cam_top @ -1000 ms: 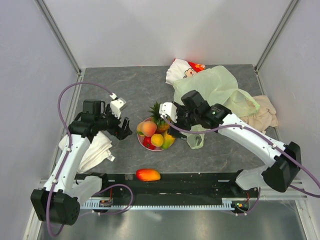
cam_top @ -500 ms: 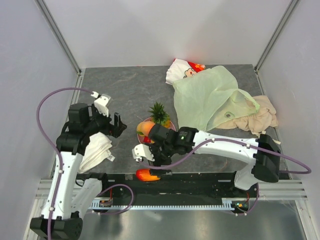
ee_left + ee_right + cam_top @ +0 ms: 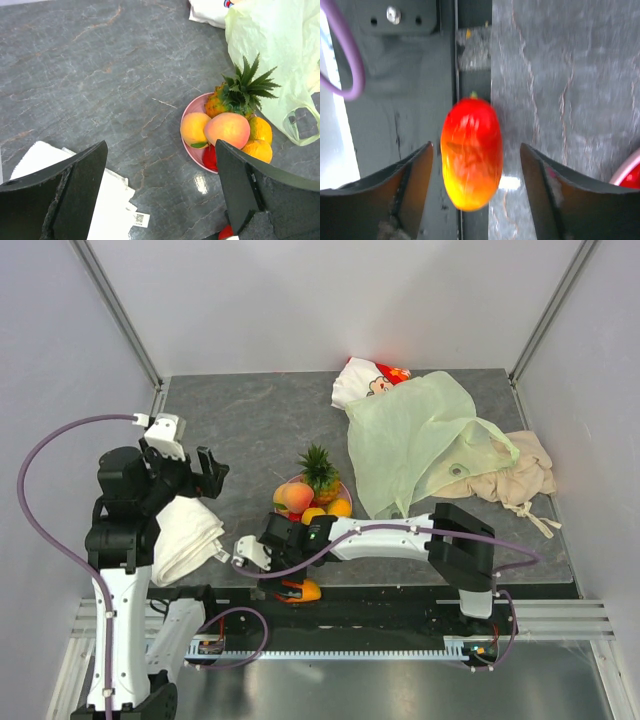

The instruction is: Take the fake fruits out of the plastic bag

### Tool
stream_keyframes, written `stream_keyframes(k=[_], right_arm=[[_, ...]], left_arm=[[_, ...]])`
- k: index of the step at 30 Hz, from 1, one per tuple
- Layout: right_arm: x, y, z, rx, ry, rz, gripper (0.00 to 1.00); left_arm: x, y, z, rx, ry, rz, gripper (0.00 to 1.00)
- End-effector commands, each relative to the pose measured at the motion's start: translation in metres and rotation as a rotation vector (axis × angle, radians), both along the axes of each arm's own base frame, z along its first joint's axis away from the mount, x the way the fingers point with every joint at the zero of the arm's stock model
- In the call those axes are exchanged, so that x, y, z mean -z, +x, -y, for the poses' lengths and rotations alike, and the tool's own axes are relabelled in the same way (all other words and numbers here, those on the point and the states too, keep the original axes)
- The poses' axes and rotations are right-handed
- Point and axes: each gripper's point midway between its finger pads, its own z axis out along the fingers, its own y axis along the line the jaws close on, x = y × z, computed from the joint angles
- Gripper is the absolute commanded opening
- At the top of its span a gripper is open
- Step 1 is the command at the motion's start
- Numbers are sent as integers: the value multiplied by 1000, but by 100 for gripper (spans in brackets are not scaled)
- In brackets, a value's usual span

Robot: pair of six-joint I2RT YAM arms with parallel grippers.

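Straddling glossy yellow-red plastic mango (image 3: 471,150) at grey table's (image 3: 250,420) near edge w/ right gripper (image 3: 475,147), jaws apart, untouching, prob. to clamp it; left gripper (image 3: 161,145) wide open, parked aside; thin pale-green translucent plastic bag (image 3: 410,435) flat, far right.

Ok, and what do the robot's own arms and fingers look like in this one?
Both arms match: the left arm and right arm have white link shells with black joint housings and black wrists. A thin purple cable loops along each. The fingers are broad, dark, wedge-shaped plates. No markings are readable.
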Motion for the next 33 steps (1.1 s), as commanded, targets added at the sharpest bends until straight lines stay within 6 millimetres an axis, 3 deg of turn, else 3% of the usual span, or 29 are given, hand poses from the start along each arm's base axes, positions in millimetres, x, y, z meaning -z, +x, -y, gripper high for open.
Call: stream_keyframes(k=[1, 3, 8, 11, 14, 17, 19, 20, 21, 23, 24, 25, 28, 33], right_arm=[[-5, -1, -24, 30, 34, 8, 70], [1, -6, -22, 3, 15, -7, 60], [11, -18, -14, -43, -24, -39, 51], [4, -21, -13, -82, -17, -43, 30], [-29, -26, -16, -185, 43, -56, 20], [-91, -23, -12, -247, 191, -129, 13], [-133, -2, -3, -240, 301, -104, 11], [-145, 4, 2, -247, 331, -96, 6], [-158, 24, 10, -222, 353, -66, 1], [-186, 42, 24, -233, 410, -7, 0], [-201, 64, 30, -204, 437, 38, 0], [-210, 73, 36, -238, 455, 99, 0], [-229, 102, 58, -237, 498, 170, 0], [-214, 137, 83, -293, 562, 186, 1]], left_arm=[[-20, -2, -2, -33, -40, 53, 96], [-21, -4, -2, -30, -42, 59, 96], [-21, -3, -1, -20, -40, 58, 96], [-23, -2, 1, -7, -42, 57, 96], [-25, 2, 2, 2, -37, 55, 96], [-32, 4, 9, 68, -16, 74, 96], [-40, 2, 20, 146, -13, 109, 96], [-42, 2, 23, 176, -10, 123, 96], [-47, -1, 31, 228, -15, 140, 96], [-48, 0, 36, 278, -2, 151, 96], [-49, -1, 42, 321, -9, 149, 96], [-47, 1, 43, 340, -2, 136, 96], [-42, 2, 48, 412, 36, 131, 96], [-22, 1, 56, 550, 105, 146, 95]])
